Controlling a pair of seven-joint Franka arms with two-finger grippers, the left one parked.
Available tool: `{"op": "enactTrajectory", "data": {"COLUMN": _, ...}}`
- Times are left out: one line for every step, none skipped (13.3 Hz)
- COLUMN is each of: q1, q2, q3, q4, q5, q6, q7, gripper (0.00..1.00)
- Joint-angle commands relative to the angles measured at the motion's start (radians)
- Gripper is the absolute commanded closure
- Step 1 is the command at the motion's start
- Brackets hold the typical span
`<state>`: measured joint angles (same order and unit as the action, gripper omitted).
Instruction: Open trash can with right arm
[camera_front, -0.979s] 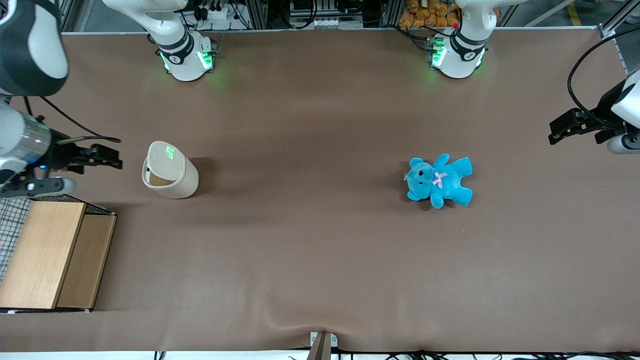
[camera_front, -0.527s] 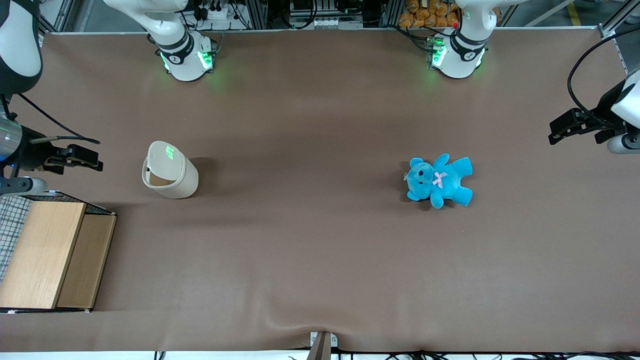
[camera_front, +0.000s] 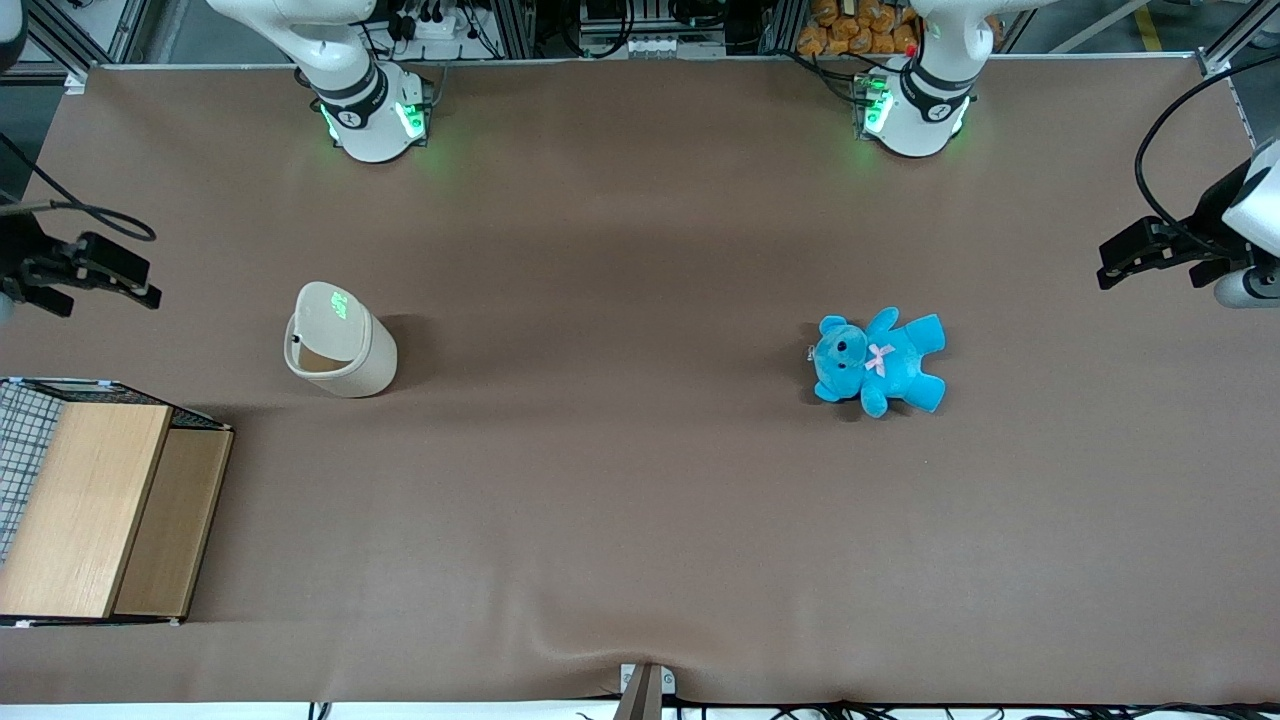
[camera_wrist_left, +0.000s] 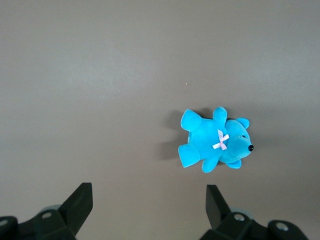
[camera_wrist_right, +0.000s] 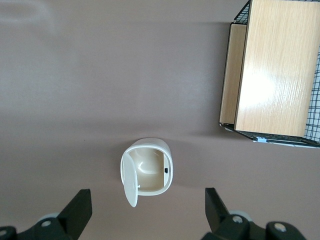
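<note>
The can (camera_front: 340, 340) stands on the tabletop (camera_front: 620, 500) in the middle band of the front frame, toward the working arm's end, with the box (camera_front: 90, 510) nearer the camera. In the right wrist view the lid (camera_wrist_right: 129, 179) is seen flipped up on edge and the tan inside is exposed, so the opening is judged done and the step in hand is taken to be the retreat.

The gripper (camera_front: 105, 270) is at the very edge of the front frame, well apart from the can. Its fingers (camera_wrist_right: 80, 207) are spread apart, with nothing held. The retreat is best kept high and away from the raised lid. The can looks light, so a brush could shut the lid or tip the can. The box should also be cleared.

Compared with a second ago, the gripper has mainly risen, with only a little level movement. The can and the bear (camera_front: 878, 360) have not shifted.
</note>
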<state>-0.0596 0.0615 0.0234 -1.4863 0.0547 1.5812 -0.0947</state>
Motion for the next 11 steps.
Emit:
{"op": "enactTrajectory", "data": {"q1": -0.020, "q2": -0.032, "q3": 0.010, "q4": -0.020, "q5": 0.000, "q6": -0.015, "q7": 0.016, "gripper": 0.00}}
{"op": "enactTrajectory", "data": {"q1": -0.020, "q2": -0.035, "q3": 0.009, "q4": -0.019, "q5": 0.000, "q6": -0.021, "q7": 0.036, "gripper": 0.00}}
{"op": "enactTrajectory", "data": {"q1": -0.022, "q2": -0.035, "q3": 0.009, "q4": -0.018, "q5": -0.006, "q6": -0.021, "q7": 0.038, "gripper": 0.00}}
{"op": "enactTrajectory", "data": {"q1": -0.025, "q2": -0.032, "q3": 0.007, "q4": -0.018, "q5": -0.009, "q6": -0.017, "q7": 0.035, "gripper": 0.00}}
{"op": "enactTrajectory", "data": {"q1": -0.031, "q2": -0.032, "q3": 0.009, "q4": -0.018, "q5": -0.010, "q6": -0.012, "q7": 0.032, "gripper": 0.00}}
{"op": "enactTrajectory", "data": {"q1": -0.031, "q2": -0.032, "q3": 0.009, "q4": -0.018, "q5": -0.016, "q6": -0.010, "q7": 0.029, "gripper": 0.00}}
{"op": "enactTrajectory", "data": {"q1": -0.029, "q2": -0.032, "q3": 0.010, "q4": -0.017, "q5": -0.038, "q6": -0.010, "q7": 0.029, "gripper": 0.00}}
{"op": "enactTrajectory", "data": {"q1": -0.028, "q2": -0.032, "q3": 0.010, "q4": -0.015, "q5": -0.055, "q6": -0.015, "q7": 0.029, "gripper": 0.00}}
{"op": "enactTrajectory", "data": {"q1": -0.028, "q2": -0.034, "q3": 0.010, "q4": -0.015, "q5": -0.059, "q6": -0.016, "q7": 0.029, "gripper": 0.00}}
{"op": "enactTrajectory", "data": {"q1": -0.029, "q2": -0.032, "q3": 0.010, "q4": -0.015, "q5": -0.059, "q6": -0.018, "q7": 0.027, "gripper": 0.00}}
{"op": "enactTrajectory", "data": {"q1": -0.031, "q2": -0.032, "q3": 0.010, "q4": -0.018, "q5": -0.058, "q6": -0.021, "q7": 0.027, "gripper": 0.00}}
